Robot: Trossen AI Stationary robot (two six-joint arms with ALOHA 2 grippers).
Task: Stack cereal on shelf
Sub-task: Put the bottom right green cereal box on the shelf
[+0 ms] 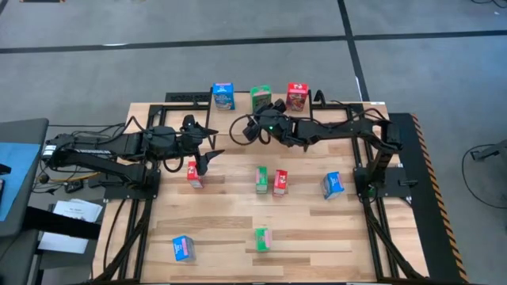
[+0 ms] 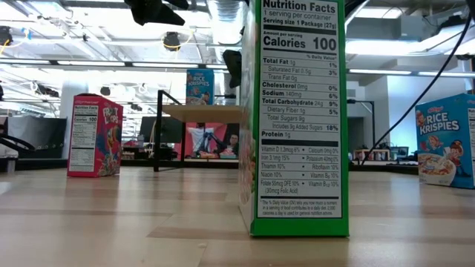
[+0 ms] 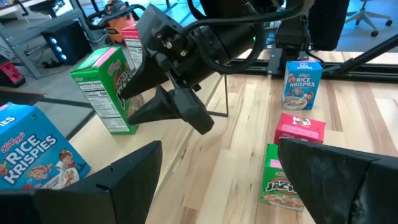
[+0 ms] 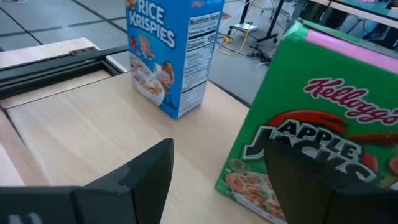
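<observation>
Gripper right point(image 1: 255, 127) gapes beside green box point(image 1: 260, 98), holding nothing; left gripper point(image 1: 210, 154) wide, empty.

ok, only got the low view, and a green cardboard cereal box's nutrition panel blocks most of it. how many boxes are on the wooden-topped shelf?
Observer: Three on the light wooden plank shelf: blue cereal box, green cereal box, red cereal box.
Operator: right gripper?
Observer: Right gripper is open beside the shelf's green cereal box, not gripping it.
Operator: left?
Observer: Left gripper is open, by a second red box off the shelf.
</observation>
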